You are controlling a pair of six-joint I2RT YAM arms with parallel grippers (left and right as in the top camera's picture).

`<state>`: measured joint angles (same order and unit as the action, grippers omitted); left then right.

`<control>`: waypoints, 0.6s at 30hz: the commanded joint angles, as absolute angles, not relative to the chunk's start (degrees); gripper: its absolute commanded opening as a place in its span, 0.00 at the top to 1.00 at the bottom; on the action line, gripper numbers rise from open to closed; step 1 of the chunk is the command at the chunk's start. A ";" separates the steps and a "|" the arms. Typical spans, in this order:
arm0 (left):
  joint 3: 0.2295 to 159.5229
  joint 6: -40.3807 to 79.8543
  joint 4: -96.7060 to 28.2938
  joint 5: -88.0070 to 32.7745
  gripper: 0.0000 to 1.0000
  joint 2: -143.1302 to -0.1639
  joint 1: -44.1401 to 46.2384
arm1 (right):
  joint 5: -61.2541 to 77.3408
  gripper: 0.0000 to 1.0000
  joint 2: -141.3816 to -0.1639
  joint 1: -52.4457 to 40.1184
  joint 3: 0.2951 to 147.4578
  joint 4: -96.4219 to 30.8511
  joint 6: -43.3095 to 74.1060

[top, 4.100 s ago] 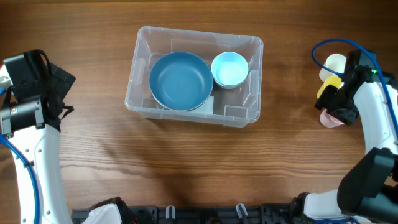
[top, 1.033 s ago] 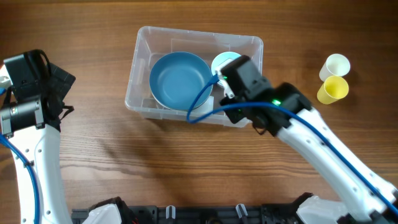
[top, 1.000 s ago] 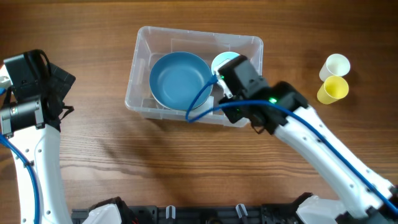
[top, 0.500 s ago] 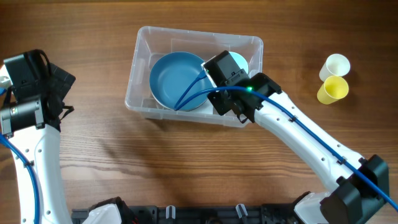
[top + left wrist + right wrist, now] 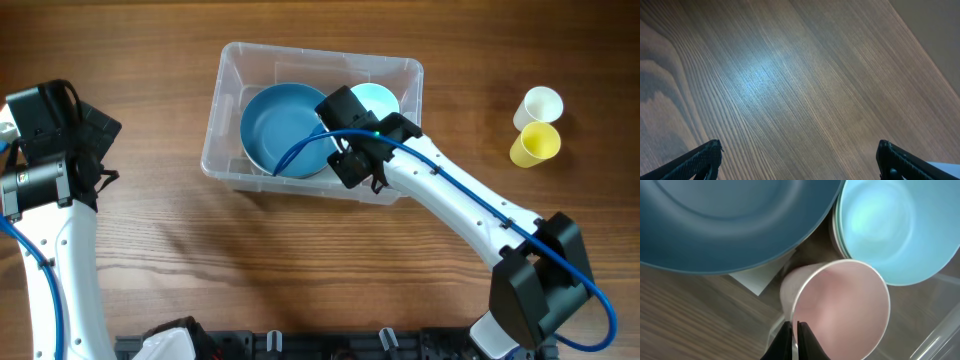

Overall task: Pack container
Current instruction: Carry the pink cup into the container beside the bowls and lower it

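right pincer (image 5: pixel 793 330): closed tight on the near rim of the pink cup (image 5: pixel 840 305), cup wall pinched between the two fingers, mouth facing up toward the wrist camera.
left pincer (image 5: pixel 799 161): jaws spread wide, nothing between them, parked over bare table (image 5: pixel 790 75) well apart from the work.
container (image 5: pixel 212 140): clear bin at the middle of the table, far side; right arm reaches in over its near wall.
contents: large blue bowl (image 5: pixel 280 125) on the left, small pale blue bowl (image 5: pixel 385 98) in the far right corner, just beside each other.
cup position: over the gap at the near side, between both bowls and the front wall, above the white label (image 5: pixel 760 277); whether its base rests on the floor cannot be told.
outside the bin: white cup (image 5: pixel 542 103) and yellow cup (image 5: pixel 534 145) on the table to the right, touching or nearly so.
step in hand, judged: setting the pink cup down inside the bin.
recommended practice: lower straight down into the gap, keep the cup upright, clear both bowl rims, part the jaws only once the base is seated, then lift vertically so a finger does not drag the rim.
risk: light cup may tip against the large bowl's rim.
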<state>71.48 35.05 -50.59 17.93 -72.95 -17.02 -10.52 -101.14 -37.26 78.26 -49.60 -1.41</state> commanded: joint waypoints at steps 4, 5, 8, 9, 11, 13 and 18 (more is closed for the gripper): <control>72.12 34.98 -50.46 17.80 0.00 -72.86 -17.39 | -10.31 0.91 -101.91 -37.41 79.13 -48.21 -1.48; 72.12 34.98 -50.46 17.82 0.00 -72.86 -17.39 | -10.31 0.87 -101.91 -37.43 79.11 -48.16 -1.52; 72.12 34.98 -50.46 17.80 0.00 -72.86 -17.39 | -10.26 0.75 -101.91 -37.43 79.13 -47.75 -1.32; 72.12 34.98 -50.46 17.82 0.00 -72.86 -17.39 | -10.24 0.73 -101.89 -37.43 79.13 -47.62 -1.30; 72.12 35.00 -50.46 17.80 0.00 -72.86 -17.39 | -10.04 0.71 -101.84 -37.43 79.13 -47.44 -0.89; 72.12 34.98 -50.46 17.82 0.00 -72.86 -17.39 | -10.00 0.71 -101.78 -37.43 79.13 -47.33 -0.56; 72.12 34.98 -50.46 17.82 0.00 -72.86 -17.39 | -9.17 0.71 -100.33 -37.41 79.92 -46.94 2.00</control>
<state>71.48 35.05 -50.59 17.93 -72.95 -17.02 -10.50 -101.14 -37.26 78.26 -47.35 -0.64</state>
